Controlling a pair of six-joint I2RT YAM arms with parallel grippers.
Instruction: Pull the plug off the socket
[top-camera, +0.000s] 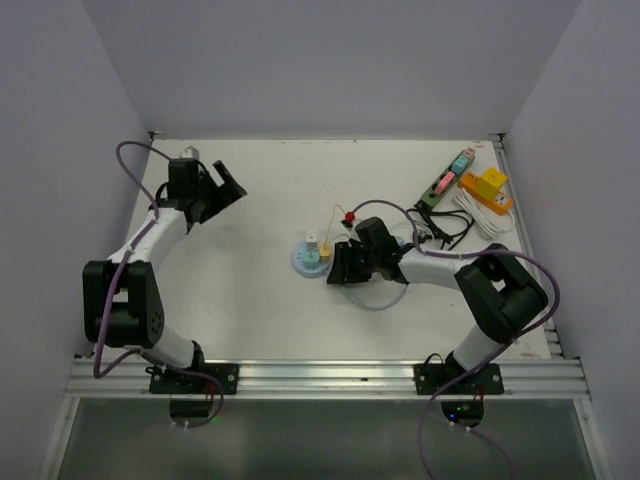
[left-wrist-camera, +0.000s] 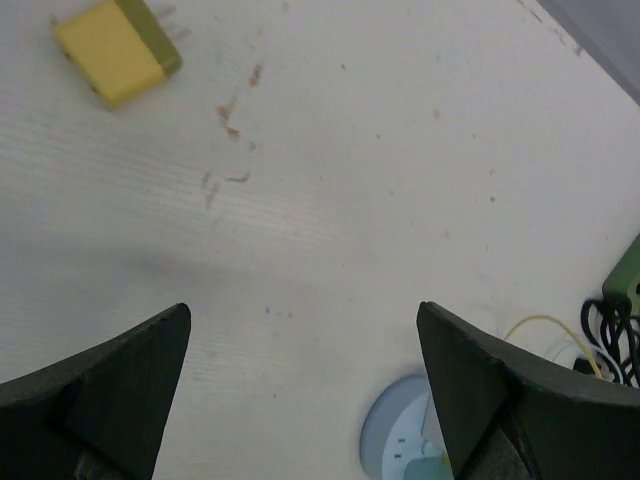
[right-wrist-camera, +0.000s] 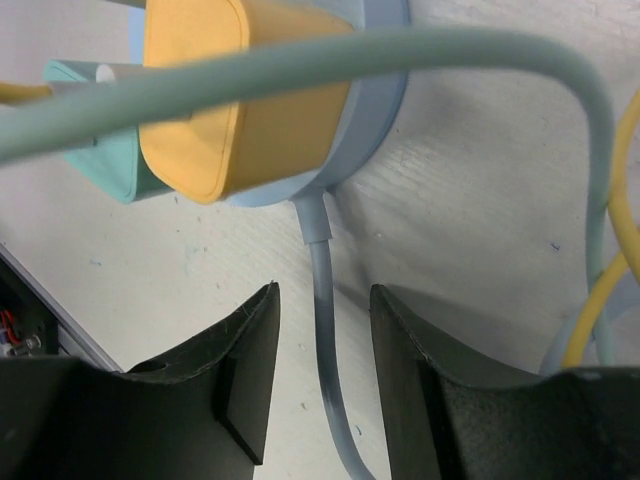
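The round pale-blue socket (top-camera: 303, 260) lies mid-table with an orange-yellow plug (right-wrist-camera: 240, 90) and a teal plug (right-wrist-camera: 95, 140) seated in it. A separate yellow plug (left-wrist-camera: 118, 50) with an olive end and bare prongs lies loose on the table. It is far ahead of my left gripper (left-wrist-camera: 302, 308), which is open wide with nothing between its fingers. My right gripper (right-wrist-camera: 322, 295) sits low beside the socket (right-wrist-camera: 375, 80), on its right in the top view. Its jaws are parted on either side of the socket's grey-blue cable (right-wrist-camera: 325, 330), with a gap on each side.
A green power strip (top-camera: 446, 177), an orange block (top-camera: 487, 188), coiled black leads (top-camera: 447, 228) and a white cable (top-camera: 487, 215) crowd the back right corner. A thin yellow wire (right-wrist-camera: 600, 300) and a thick grey cord (right-wrist-camera: 300, 65) loop around the socket.
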